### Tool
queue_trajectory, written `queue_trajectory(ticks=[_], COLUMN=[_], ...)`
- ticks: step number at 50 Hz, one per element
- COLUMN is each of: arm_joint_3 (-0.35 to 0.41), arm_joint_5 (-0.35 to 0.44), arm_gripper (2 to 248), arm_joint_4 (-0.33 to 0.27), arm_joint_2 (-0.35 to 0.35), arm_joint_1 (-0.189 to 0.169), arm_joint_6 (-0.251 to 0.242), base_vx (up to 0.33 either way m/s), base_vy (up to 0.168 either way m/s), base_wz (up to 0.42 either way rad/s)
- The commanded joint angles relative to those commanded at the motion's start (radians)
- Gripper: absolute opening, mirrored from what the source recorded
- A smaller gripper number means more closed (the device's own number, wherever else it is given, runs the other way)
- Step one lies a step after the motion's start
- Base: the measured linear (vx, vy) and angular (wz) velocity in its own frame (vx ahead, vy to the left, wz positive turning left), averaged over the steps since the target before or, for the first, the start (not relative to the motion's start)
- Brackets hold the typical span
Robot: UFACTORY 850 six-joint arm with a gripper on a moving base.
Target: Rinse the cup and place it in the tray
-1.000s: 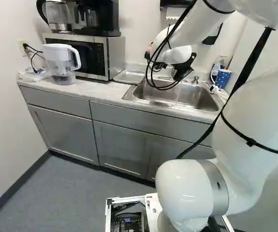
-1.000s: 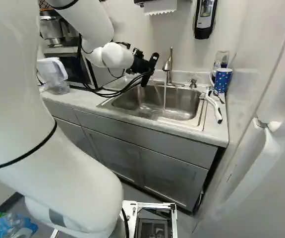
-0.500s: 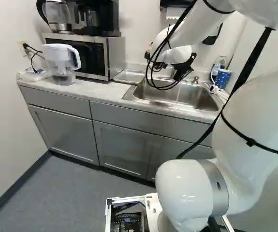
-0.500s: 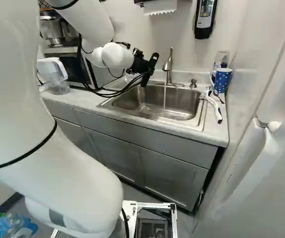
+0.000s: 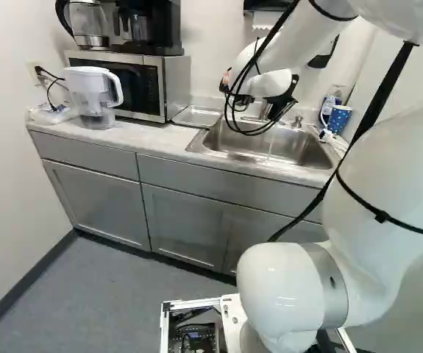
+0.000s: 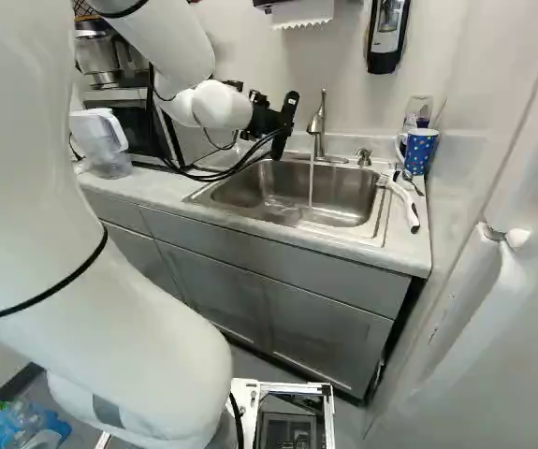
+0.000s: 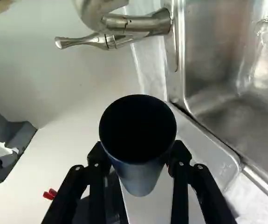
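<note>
"Okay, where's the cup (image 7: pixel 138 135)?"

"In the fingers (image 7: pixel 96 186), one on each side, clamped. Dark cup, up by the tap (image 6: pixel 317 126), near the back of the sink (image 6: pixel 250 190)."

"Why held like that?"

"Side grip probably keeps the mouth free, so water can get in and drain out. Close to the tap too, which suits rinsing."

"Rinsed already?"

"Can't tell. Water (image 6: pixel 311 182) is running into the sink and doesn't hit the cup. The cup's not on the tray (image 5: pixel 198 116), so placing is left."

"Tray spot?"

"Just beside the sink, on the surface (image 5: pixel 148 140). Short carry, likely chosen so drips land there or in the sink."

"What's hidden?"

"Inside of the cup: solid black, no telling if it's wet. The finger pads are lost behind the cup. In the left base view, cables (image 5: pixel 235 118) cross in front of the wrist, and the arm (image 5: pixel 388 184) covers the right side. In the right base view, cup and gripper blend, both dark, so the cup's exact tilt is unclear."

"Risk?"

"Wet sides might slip. I'd keep the grip firm and lower it gently."
</note>
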Motion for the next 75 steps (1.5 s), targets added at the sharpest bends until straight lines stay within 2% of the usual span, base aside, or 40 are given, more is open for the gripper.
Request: queue_trajectory(ticks=[75], arm_joint_3=[0.000], arm_joint_5=[0.000], arm_gripper=[126], arm_joint_4=[0.000], arm_joint_2=[0.000], arm_joint_1=[0.000], arm_joint_6=[-0.786], base_vx=[0.000], base_vy=[0.000], base_wz=[0.000])
